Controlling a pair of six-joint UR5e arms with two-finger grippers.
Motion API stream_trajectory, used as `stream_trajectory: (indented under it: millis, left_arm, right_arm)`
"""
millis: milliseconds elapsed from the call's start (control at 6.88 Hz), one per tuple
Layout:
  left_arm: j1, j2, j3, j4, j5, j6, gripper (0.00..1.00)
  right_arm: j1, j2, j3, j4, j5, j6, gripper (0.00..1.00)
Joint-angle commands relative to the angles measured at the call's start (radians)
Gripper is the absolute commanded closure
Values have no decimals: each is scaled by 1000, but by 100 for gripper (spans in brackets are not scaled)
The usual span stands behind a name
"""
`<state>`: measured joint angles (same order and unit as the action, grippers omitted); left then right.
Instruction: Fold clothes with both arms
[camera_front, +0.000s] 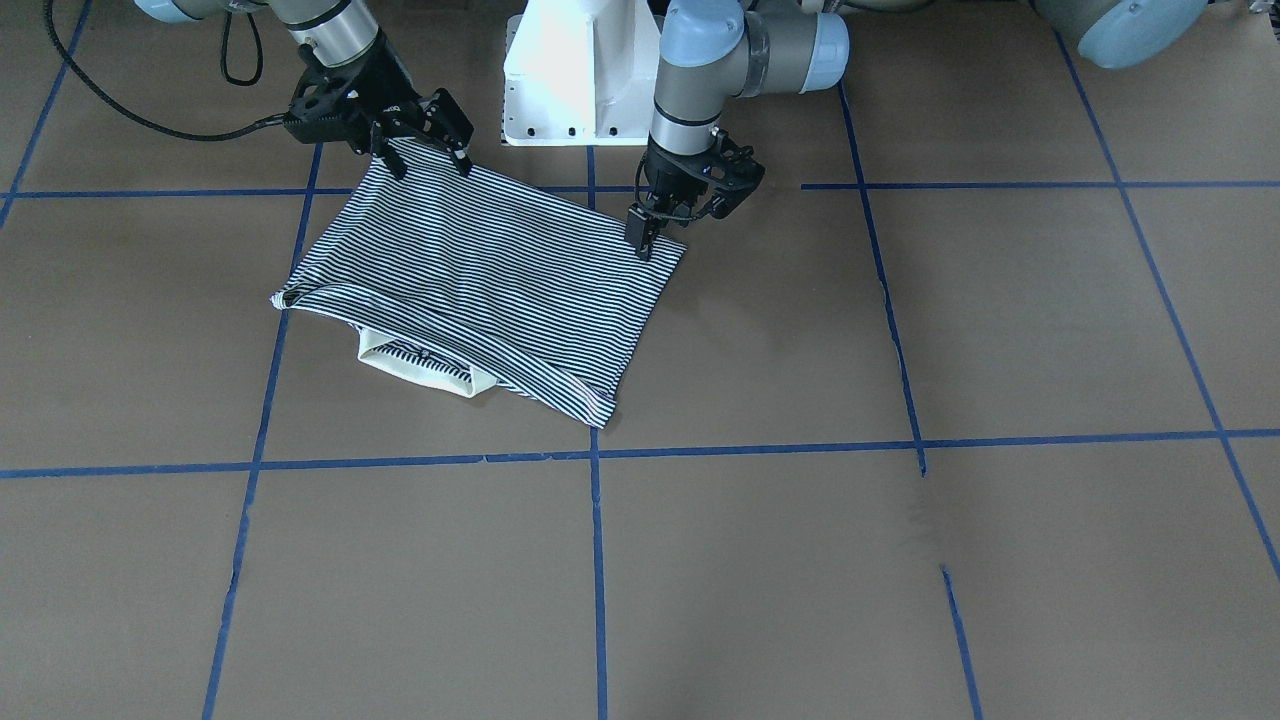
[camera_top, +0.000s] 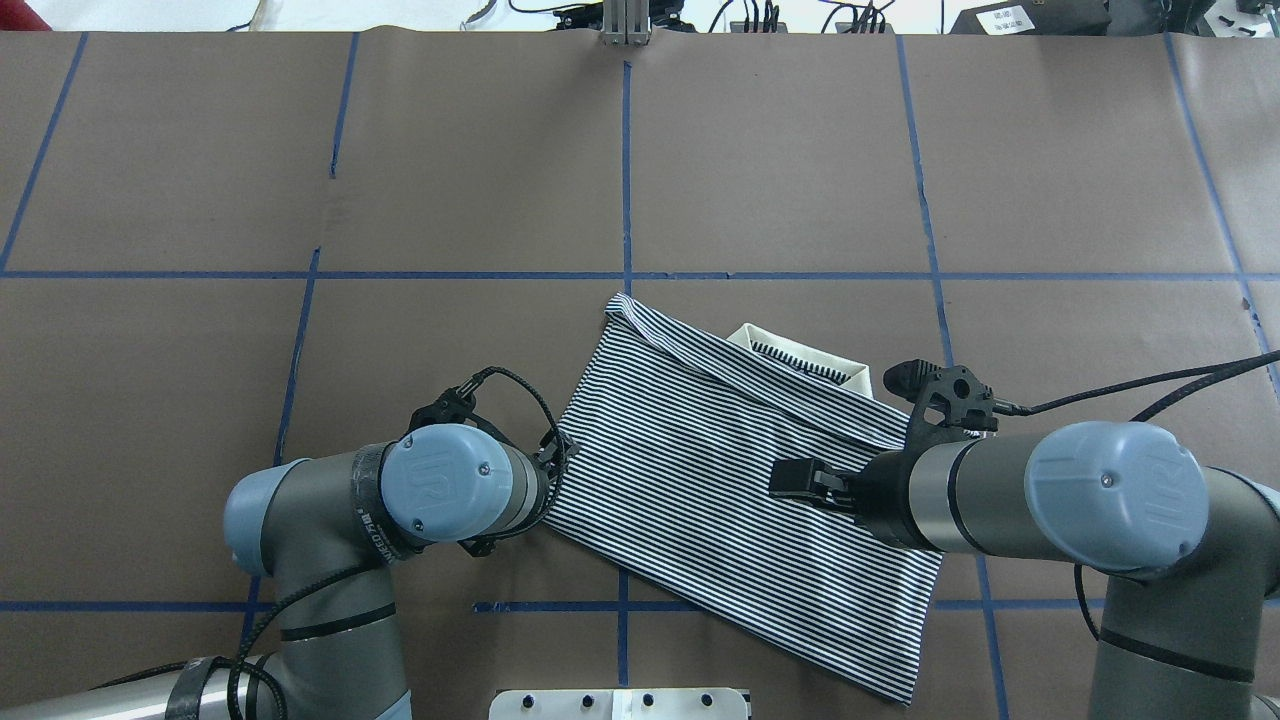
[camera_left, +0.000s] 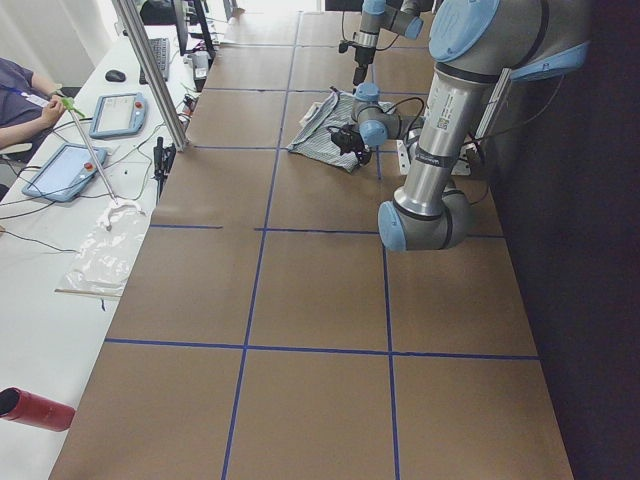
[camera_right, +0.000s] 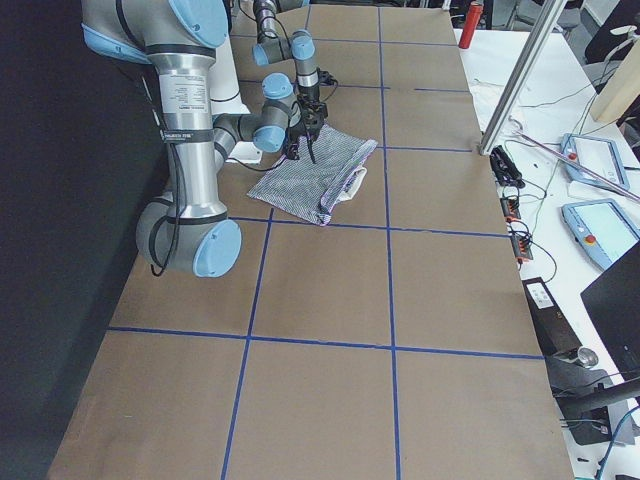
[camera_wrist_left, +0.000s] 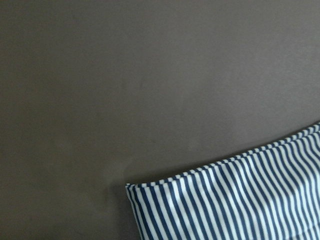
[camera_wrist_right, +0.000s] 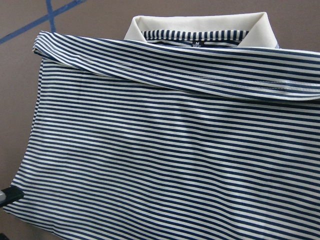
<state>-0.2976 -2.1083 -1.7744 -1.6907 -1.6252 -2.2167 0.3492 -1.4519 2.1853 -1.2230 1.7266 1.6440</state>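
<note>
The striped polo shirt (camera_front: 480, 280) lies folded flat on the brown table, its cream collar (camera_front: 420, 370) peeking out on the side away from the robot. My right gripper (camera_front: 428, 162) stands open over the shirt's near edge, fingers spread, nothing between them. One fingertip (camera_wrist_right: 9, 196) shows low left in the right wrist view, above the stripes (camera_wrist_right: 160, 150). My left gripper (camera_front: 665, 225) looks open at the shirt's other near corner, one finger tip at the cloth edge. The left wrist view shows only that corner (camera_wrist_left: 240, 200) and bare table. Overhead, the shirt (camera_top: 700, 470) lies between both arms.
The white pedestal base (camera_front: 580, 80) stands just behind the shirt. Blue tape lines (camera_front: 597, 560) grid the table. A side bench carries tablets (camera_left: 65, 170) with a person's arm (camera_left: 20, 100) nearby. A red bottle (camera_left: 35, 410) lies off the table's end.
</note>
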Motion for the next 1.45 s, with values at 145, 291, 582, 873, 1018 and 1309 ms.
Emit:
stream_trajectory:
  millis: [145, 291, 582, 873, 1018, 1309]
  left_arm:
    - [-5, -2, 10, 3, 24, -6, 49]
    - [-3, -2, 1, 6, 21, -3, 92]
    - [-3, -2, -3, 6, 18, 6, 100]
    - [-35, 1, -28, 9, 18, 6, 100]
    - [-105, -2, -27, 8, 19, 44, 100]
    - [-240, -7, 81, -76, 25, 158, 100]
  right_arm:
    - [4, 8, -1, -1, 1, 0, 0]
    - [4, 7, -1, -1, 1, -1, 0]
    - [8, 4, 1, 0, 1, 0, 0]
    - [11, 5, 5, 0, 1, 0, 0]
    - [17, 7, 10, 0, 4, 2, 0]
    - [19, 7, 16, 0, 4, 8, 0]
